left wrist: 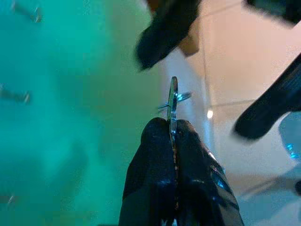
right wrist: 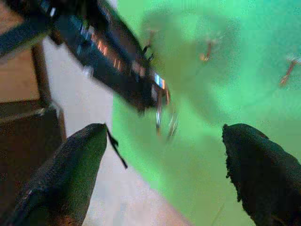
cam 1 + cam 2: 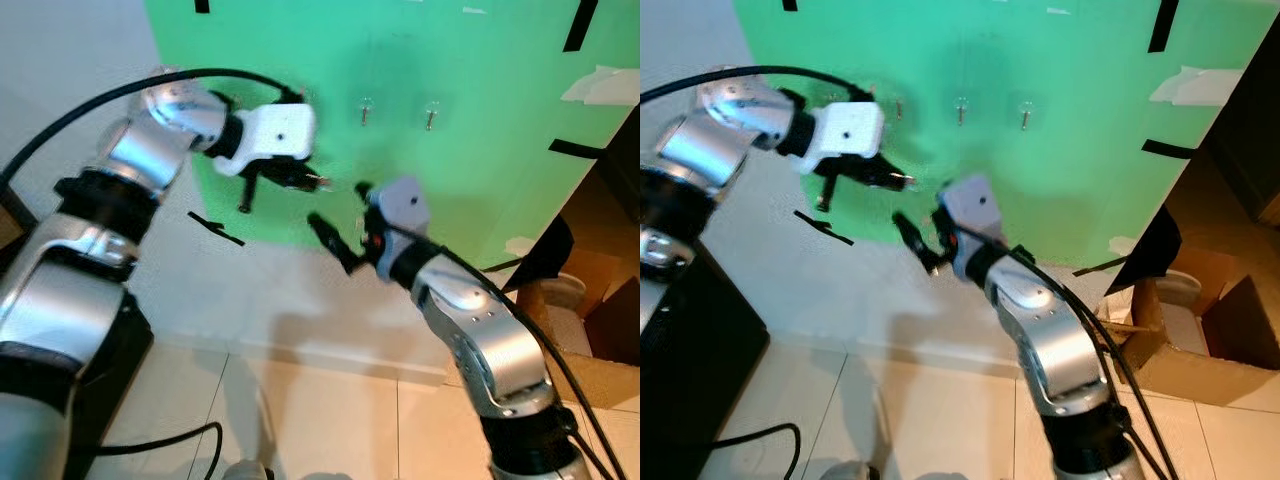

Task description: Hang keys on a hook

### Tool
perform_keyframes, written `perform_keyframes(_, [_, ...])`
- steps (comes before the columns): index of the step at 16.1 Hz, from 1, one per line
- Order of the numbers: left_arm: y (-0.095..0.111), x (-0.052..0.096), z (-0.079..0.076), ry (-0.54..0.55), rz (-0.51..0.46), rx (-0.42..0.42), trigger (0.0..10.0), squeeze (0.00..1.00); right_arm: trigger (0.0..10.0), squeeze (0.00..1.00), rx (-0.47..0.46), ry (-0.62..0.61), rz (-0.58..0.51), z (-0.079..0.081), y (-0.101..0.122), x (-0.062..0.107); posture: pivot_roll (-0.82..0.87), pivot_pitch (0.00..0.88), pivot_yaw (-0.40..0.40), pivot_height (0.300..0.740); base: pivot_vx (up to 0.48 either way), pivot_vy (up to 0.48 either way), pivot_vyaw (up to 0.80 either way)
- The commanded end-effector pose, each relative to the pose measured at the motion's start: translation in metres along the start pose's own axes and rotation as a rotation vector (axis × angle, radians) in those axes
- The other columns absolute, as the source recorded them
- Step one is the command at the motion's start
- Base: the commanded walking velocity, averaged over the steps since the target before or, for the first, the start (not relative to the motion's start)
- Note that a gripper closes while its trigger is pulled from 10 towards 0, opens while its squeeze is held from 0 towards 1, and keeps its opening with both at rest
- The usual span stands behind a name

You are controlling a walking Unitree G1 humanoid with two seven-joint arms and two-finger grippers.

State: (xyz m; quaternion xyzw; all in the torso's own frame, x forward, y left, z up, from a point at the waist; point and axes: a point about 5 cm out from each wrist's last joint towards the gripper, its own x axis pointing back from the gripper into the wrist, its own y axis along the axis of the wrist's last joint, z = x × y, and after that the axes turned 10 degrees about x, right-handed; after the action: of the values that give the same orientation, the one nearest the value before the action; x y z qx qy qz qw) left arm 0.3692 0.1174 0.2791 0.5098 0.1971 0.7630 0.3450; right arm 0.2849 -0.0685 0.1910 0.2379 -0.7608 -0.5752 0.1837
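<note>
At centre left of the head view, the left gripper [image 3: 300, 180] had its jaws clenched on the keys [image 1: 173, 101], held against the green board [image 3: 480, 150]. Three hooks [image 3: 960, 110] stood in a row on the board's upper part. Just below, near centre frame, the right gripper [image 3: 340, 225] had its jaws released, holding nothing.

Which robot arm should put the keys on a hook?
Probably the left. Its left gripper is shut on the keys, close to the hooks. The right gripper is open, holding nothing.
</note>
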Motion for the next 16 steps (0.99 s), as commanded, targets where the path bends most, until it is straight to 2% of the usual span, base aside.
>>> perform_keyframes(1, [0.008, 0.007, 0.004, 0.003, -0.026, -0.013, 10.0, 0.00, 10.0, 1.00, 0.009, -0.029, 0.004, -0.004, 0.001, 0.000, -0.03, 0.000, 0.007, 0.740, 0.000, 0.000, 0.00])
perform_keyframes(4, [0.010, 0.006, 0.003, -0.034, -0.056, -0.014, 10.0, 0.00, 10.0, 1.00, 0.003, -0.051, 0.009, 0.000, 0.000, -0.005, -0.03, 0.000, 0.006, 0.740, 0.000, 0.000, 0.00])
perform_keyframes(5, [0.011, 0.005, 0.004, -0.038, -0.063, -0.014, 10.0, 0.00, 10.0, 0.96, 0.006, -0.069, 0.017, 0.002, 0.000, -0.008, -0.03, 0.000, 0.004, 0.740, 0.000, 0.000, 0.00])
perform_keyframes(6, [0.012, 0.006, 0.003, -0.045, -0.073, -0.014, 10.0, 0.00, 10.0, 0.00, 0.025, -0.093, 0.033, 0.001, -0.001, -0.011, -0.03, 0.000, 0.003, 0.740, 0.000, 0.000, 0.00])
perform_keyframes(7, [0.012, 0.006, 0.003, -0.045, -0.075, -0.014, 10.0, 0.00, 10.0, 0.00, 0.027, -0.098, 0.037, 0.001, -0.001, -0.011, -0.03, 0.000, 0.002, 0.740, 0.000, 0.000, 0.00])
perform_keyframes(8, [0.013, 0.006, 0.004, -0.046, -0.080, -0.013, 10.0, 0.00, 9.1, 0.00, 0.025, -0.113, 0.044, -0.001, -0.002, -0.011, -0.03, 0.000, 0.000, 0.740, 0.000, 0.000, 0.00])
perform_keyframes(9, [0.013, 0.006, 0.004, -0.048, -0.084, -0.013, 10.0, 0.00, 6.6, 0.00, 0.023, -0.128, 0.047, -0.003, -0.003, -0.011, -0.03, 0.000, 0.000, 0.740, 0.000, 0.000, 0.00])
perform_keyframes(10, [0.013, 0.007, 0.003, -0.049, -0.087, -0.013, 10.0, 0.00, 0.0, 0.00, 0.025, -0.144, 0.051, -0.005, -0.004, -0.011, -0.03, 0.000, 0.000, 0.740, 0.000, 0.000, 0.00])
perform_keyframes(16, [0.011, 0.007, 0.003, -0.056, -0.089, -0.007, 10.0, 0.00, 0.0, 0.00, 0.035, -0.175, 0.050, -0.010, -0.005, -0.010, -0.03, 0.000, -0.002, 0.740, 0.000, 0.000, 0.00])
